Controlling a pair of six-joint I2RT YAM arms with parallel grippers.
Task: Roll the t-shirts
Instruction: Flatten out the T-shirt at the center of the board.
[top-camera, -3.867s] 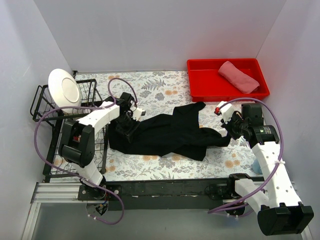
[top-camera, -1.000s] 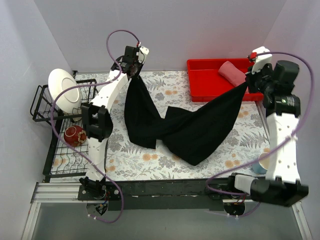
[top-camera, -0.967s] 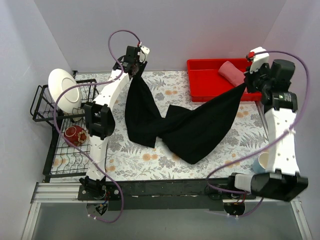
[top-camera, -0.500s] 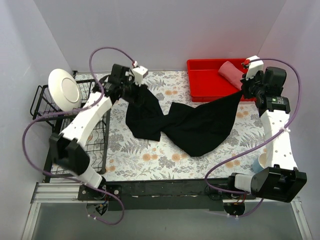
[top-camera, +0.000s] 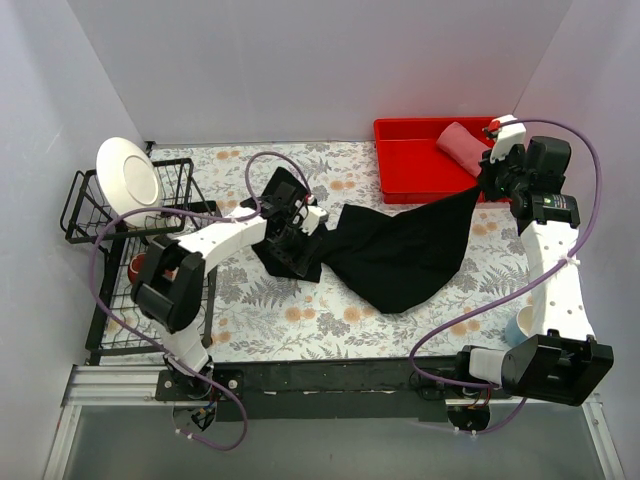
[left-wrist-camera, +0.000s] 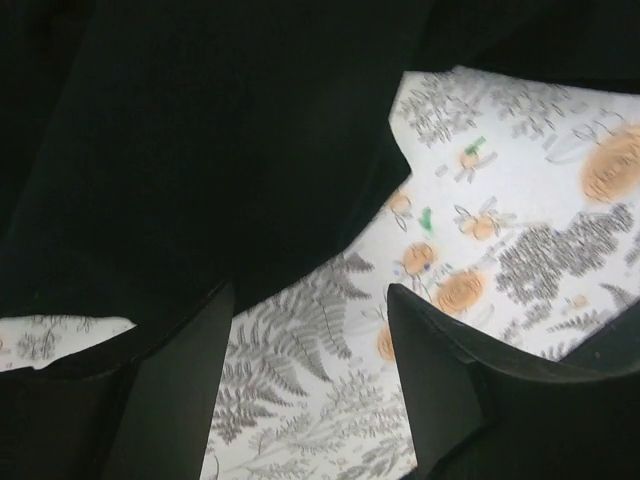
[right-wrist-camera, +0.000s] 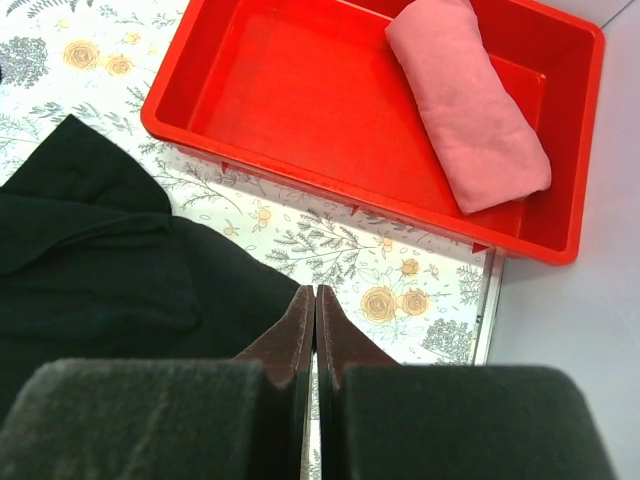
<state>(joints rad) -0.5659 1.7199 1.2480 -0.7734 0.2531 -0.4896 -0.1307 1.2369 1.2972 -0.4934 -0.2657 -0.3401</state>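
On the counter (top-camera: 262, 322) we saw one black t-shirt (top-camera: 400, 255) pinched by the right end effector (right-wrist-camera: 315, 300), the left end effector (left-wrist-camera: 305, 340) spread, and one pink t-shirt (right-wrist-camera: 468, 110) in a tray (right-wrist-camera: 300, 100).

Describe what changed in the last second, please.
The left fingers opened and let go of the black shirt; that arm came down from high at the back to the table, and the shirt's left half dropped into a heap. The right fingers stay shut on the other corner, raised. The pink shirt stays in the red tray.
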